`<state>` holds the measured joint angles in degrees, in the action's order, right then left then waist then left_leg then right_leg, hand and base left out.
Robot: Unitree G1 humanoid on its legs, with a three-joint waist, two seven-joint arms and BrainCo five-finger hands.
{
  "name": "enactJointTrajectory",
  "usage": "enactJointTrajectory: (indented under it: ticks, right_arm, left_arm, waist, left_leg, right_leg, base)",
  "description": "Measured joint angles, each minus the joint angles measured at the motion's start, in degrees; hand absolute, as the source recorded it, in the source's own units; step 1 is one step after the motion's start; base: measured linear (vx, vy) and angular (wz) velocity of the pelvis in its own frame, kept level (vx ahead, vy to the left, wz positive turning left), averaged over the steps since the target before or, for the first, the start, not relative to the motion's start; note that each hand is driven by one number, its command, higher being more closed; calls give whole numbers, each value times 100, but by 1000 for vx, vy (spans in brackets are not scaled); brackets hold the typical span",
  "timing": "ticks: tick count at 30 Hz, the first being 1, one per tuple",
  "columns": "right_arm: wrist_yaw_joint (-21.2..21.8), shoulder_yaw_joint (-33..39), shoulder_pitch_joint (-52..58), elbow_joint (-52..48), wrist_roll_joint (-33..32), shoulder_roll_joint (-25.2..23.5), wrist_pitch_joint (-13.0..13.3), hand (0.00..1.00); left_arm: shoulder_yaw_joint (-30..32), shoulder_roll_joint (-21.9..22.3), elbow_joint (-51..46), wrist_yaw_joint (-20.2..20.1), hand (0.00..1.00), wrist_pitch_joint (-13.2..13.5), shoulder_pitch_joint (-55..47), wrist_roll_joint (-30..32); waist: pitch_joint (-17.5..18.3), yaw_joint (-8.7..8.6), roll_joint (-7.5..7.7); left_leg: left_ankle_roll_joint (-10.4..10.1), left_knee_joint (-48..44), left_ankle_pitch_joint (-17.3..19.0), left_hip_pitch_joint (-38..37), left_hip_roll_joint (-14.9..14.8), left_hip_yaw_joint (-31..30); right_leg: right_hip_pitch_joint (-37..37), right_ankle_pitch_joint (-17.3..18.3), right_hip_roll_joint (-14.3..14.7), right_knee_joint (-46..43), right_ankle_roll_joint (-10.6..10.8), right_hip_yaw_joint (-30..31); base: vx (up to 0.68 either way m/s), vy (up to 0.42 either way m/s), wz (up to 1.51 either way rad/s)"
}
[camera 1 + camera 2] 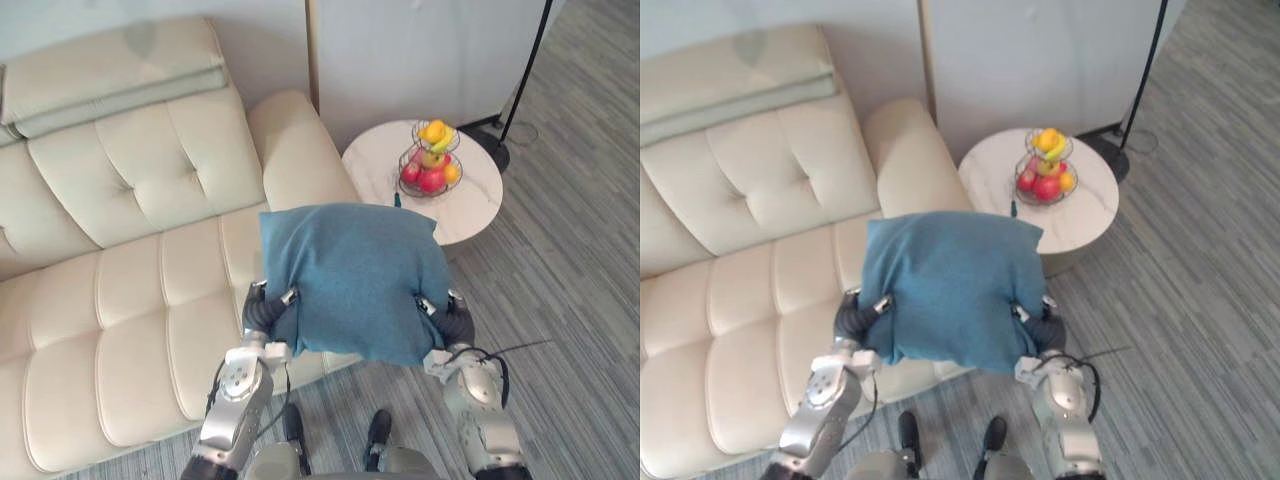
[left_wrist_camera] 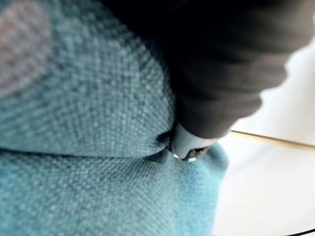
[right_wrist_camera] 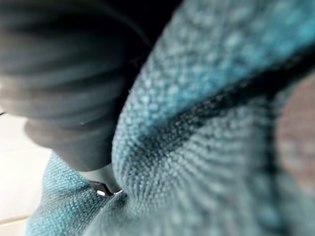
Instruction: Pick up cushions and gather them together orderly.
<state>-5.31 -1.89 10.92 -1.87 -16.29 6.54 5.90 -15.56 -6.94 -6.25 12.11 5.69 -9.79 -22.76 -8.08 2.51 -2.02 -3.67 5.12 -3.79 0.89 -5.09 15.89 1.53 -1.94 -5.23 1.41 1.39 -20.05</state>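
Note:
A blue cushion [image 1: 350, 280] hangs in the air over the front edge of the cream sofa [image 1: 130, 280], held from both sides. My left hand [image 1: 262, 310] grips its left edge and my right hand [image 1: 450, 320] grips its right edge. In the left wrist view the cushion's weave [image 2: 88, 147] folds in round a finger [image 2: 189, 147] that digs into the fabric. The right wrist view has the same: the cloth [image 3: 206, 147] is bunched against my right hand [image 3: 64, 98]. Most of the fingers are hidden behind the cushion.
A round white side table [image 1: 475, 215] stands right of the sofa arm [image 1: 295, 150], with a wire basket of fruit [image 1: 430, 160] on it. A floor lamp's pole and base [image 1: 497, 150] stand behind the table. Grey plank floor lies to the right.

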Motion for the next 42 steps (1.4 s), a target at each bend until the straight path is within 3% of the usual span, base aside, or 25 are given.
enactJointTrajectory:
  ticks: [5, 9, 12, 14, 16, 18, 20, 21, 23, 24, 25, 26, 27, 28, 29, 30, 31, 32, 34, 36, 37, 42]
  right_arm:
    - [197, 1, 489, -193, 6, -162, 88, 100]
    - [196, 1, 543, -172, 54, -175, 148, 100]
    - [182, 76, 491, -58, 54, -178, 242, 100]
    - [112, 194, 326, 136, 55, -168, 261, 100]
    - [7, 244, 104, 343, 56, -144, 260, 100]
    - [-69, 316, 63, 411, 63, 3, 261, 100]
    - [-137, 395, 59, 527, 65, 158, 261, 100]
    - [-219, 430, -4, 760, 70, 73, 257, 100]
    - [-241, 430, -21, 949, 94, -188, 253, 100]
    - [-262, 430, -35, 1028, 179, -250, 249, 100]
    - [-264, 431, -35, 1109, 242, -229, 247, 100]
    - [-266, 401, -66, 1301, 274, -202, 226, 100]
    - [-266, 389, -100, 1404, 278, -191, 203, 100]
    - [-271, 382, -240, 1574, 282, -152, 169, 100]
    - [-272, 374, -367, 1686, 286, -175, 125, 100]
    - [-280, 356, -376, 1693, 286, -205, 95, 100]
    - [-285, 351, -344, 1693, 285, -224, 63, 100]
    - [-284, 361, -350, 1691, 284, -198, 54, 100]
    - [-280, 348, -374, 1608, 284, -153, 57, 100]
    - [-279, 353, -391, 1562, 283, -99, 59, 100]
    - [-308, 378, -341, 1550, 282, -79, 59, 100]
    - [-412, 462, -102, 932, 380, -81, 52, 100]
  left_arm:
    - [-2, 4, -231, -196, 100, 3, -630, -117]
    - [-9, 5, -212, -235, 100, 3, -725, -170]
    - [-24, 9, -166, -235, 100, 3, -713, -208]
    - [-77, 79, 49, -235, 100, 2, -603, -209]
    - [-77, 185, 202, -231, 100, 1, -511, -210]
    - [-154, 315, 308, -229, 100, 1, -446, -210]
    - [-257, 407, 413, -230, 100, 1, -426, -210]
    - [-339, 362, 588, -233, 100, 2, -290, -213]
    - [-338, 96, 662, -232, 100, 5, -184, -223]
    - [-338, 24, 731, -233, 100, 4, -141, -226]
    - [-340, 38, 800, -234, 100, 2, -142, -226]
    - [-340, 35, 893, -236, 100, -4, -173, -226]
    - [-338, 35, 942, -236, 100, -16, -177, -226]
    - [-312, 35, 933, -236, 100, -32, -176, -226]
    - [-243, 35, 924, -234, 100, -33, -171, -224]
    - [-227, 33, 923, -228, 100, -33, -168, -221]
    - [-223, 30, 922, -228, 100, -35, -170, -217]
    - [-228, 26, 920, -230, 100, -36, -169, -210]
    - [-246, 35, 900, -231, 100, -36, -167, -205]
    - [-265, 53, 893, -232, 100, -41, -140, -198]
    - [-306, 93, 872, -230, 100, -87, -111, -167]
    - [-411, 96, 677, -230, 100, -105, -107, -97]
  waist:
    - [349, 36, 10]
    - [354, 54, 3]
    - [352, 46, 34]
    - [343, 6, 86]
    - [362, -77, 131]
    - [462, -181, -31]
    - [633, -223, -294]
    - [665, -252, -194]
    - [654, -235, 144]
    - [628, -218, 176]
    - [583, -185, 127]
    - [559, -115, 153]
    - [558, -82, 148]
    - [448, -22, 32]
    - [335, -44, -55]
    - [285, -48, -80]
    - [246, -52, -58]
    - [244, -105, -26]
    - [245, -157, 70]
    - [254, -170, 61]
    - [274, -183, -17]
    - [311, -178, 22]
  left_leg:
    - [-29, -240, 196, -93, -27, -97]
    - [-96, -1169, 598, 296, -152, -384]
    - [22, -1395, 806, 549, -278, -299]
    - [318, -1824, 921, 806, -533, 204]
    - [188, -1819, 897, 908, -745, 261]
    - [-164, -1701, 726, 900, -1083, 423]
    - [-230, -1570, 513, 865, -1347, 494]
    - [-631, -1520, 350, 825, -1092, 513]
    - [-398, -1756, 636, 919, -664, 465]
    - [-200, -2424, 1099, 1219, -615, 371]
    - [-116, -2845, 1379, 1327, -582, 333]
    - [41, -3030, 1619, 1276, -446, 395]
    - [128, -3039, 1681, 1215, -346, 432]
    - [297, -2977, 1754, 1087, -217, 522]
    - [354, -2934, 1762, 999, -190, 519]
    - [422, -2840, 1758, 926, -128, 490]
    - [515, -2570, 1700, 741, 38, 459]
    - [587, -2294, 1601, 601, 217, 417]
    - [654, -1838, 1414, 390, 568, 378]
    - [683, -1726, 1371, 303, 781, 269]
    - [670, -1737, 1363, 295, 788, 96]
    - [668, -1704, 1363, -9, 879, -185]
  right_leg:
    - [-259, 85, 5, -1, 19, -39]
    - [-398, 227, -1, -161, 5, -265]
    - [-334, 241, -46, -206, -52, -513]
    - [-233, 223, -286, -282, -60, -744]
    - [-152, 131, -568, -319, 86, -812]
    - [-160, 6, -764, -293, 319, -953]
    - [-176, -107, -831, -267, 561, -1048]
    - [-301, -261, -1093, -164, 728, -1071]
    - [-381, -441, -1540, -161, 792, -1130]
    - [-359, -570, -1730, -381, 890, -1127]
    - [-315, -580, -1893, -731, 878, -1107]
    - [-97, -631, -2260, -1345, 807, -1021]
    - [73, -780, -2446, -1673, 593, -984]
    - [493, -853, -2685, -2419, -275, -950]
    - [864, -353, -2545, -3206, -300, -644]
    - [1036, 72, -2310, -3635, -78, -406]
    - [1182, 666, -1819, -3986, 144, -90]
    - [1183, 1021, -1342, -3936, 356, 32]
    - [1131, 1389, -737, -3332, 308, 4]
    - [954, 1530, -409, -2565, -121, 162]
    - [768, 1435, -330, -2339, -92, 179]
    - [121, 1407, -313, -1863, -75, 159]
  base:
    - [18, 4, 4]
    - [-16, 2, 30]
    - [-24, 23, 38]
    - [-16, 110, 40]
    - [2, 183, 31]
    - [46, 366, 40]
    - [75, 394, 46]
    - [116, 472, 56]
    - [104, 526, 53]
    - [45, 432, 37]
    - [46, 469, 25]
    - [62, 490, 7]
    - [71, 476, -14]
    - [85, 501, -17]
    - [67, 375, -12]
    - [83, 401, 13]
    - [87, 262, 42]
    - [104, 238, 55]
    - [152, 167, 46]
    - [198, 105, 36]
    - [221, 75, 49]
    - [199, 49, 41]
